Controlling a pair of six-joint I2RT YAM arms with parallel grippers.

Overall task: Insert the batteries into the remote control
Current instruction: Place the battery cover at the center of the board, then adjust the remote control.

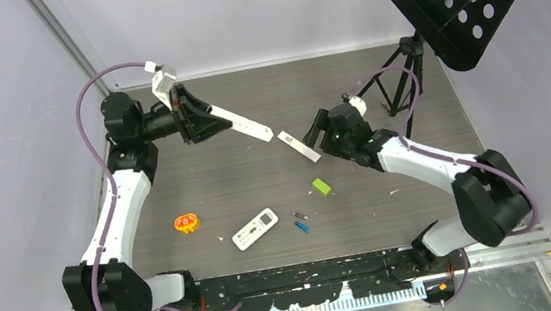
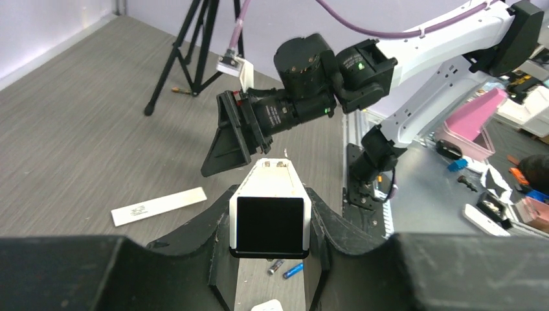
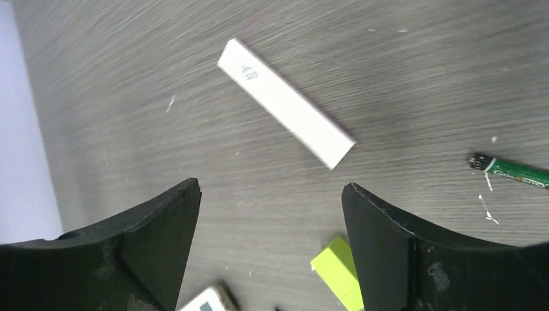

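Note:
My left gripper (image 1: 202, 120) is shut on a long white remote (image 1: 244, 129) and holds it in the air, pointing at the right arm. In the left wrist view (image 2: 269, 206) the remote's dark end (image 2: 270, 223) faces the camera. A blue battery (image 1: 302, 227) and a greyish battery (image 1: 299, 217) lie on the table; both show under the held remote (image 2: 292, 270) (image 2: 276, 265). My right gripper (image 1: 317, 129) (image 3: 272, 189) is open and empty, above a flat white cover strip (image 3: 285, 111) (image 1: 298, 146).
A second, smaller white remote (image 1: 255, 229) lies front centre. A bright green block (image 1: 321, 187) (image 3: 338, 271) lies near the right fingers. An orange object (image 1: 186, 223) is front left. A slim green cylinder (image 3: 515, 171) lies at right. A black tripod (image 1: 401, 73) stands back right.

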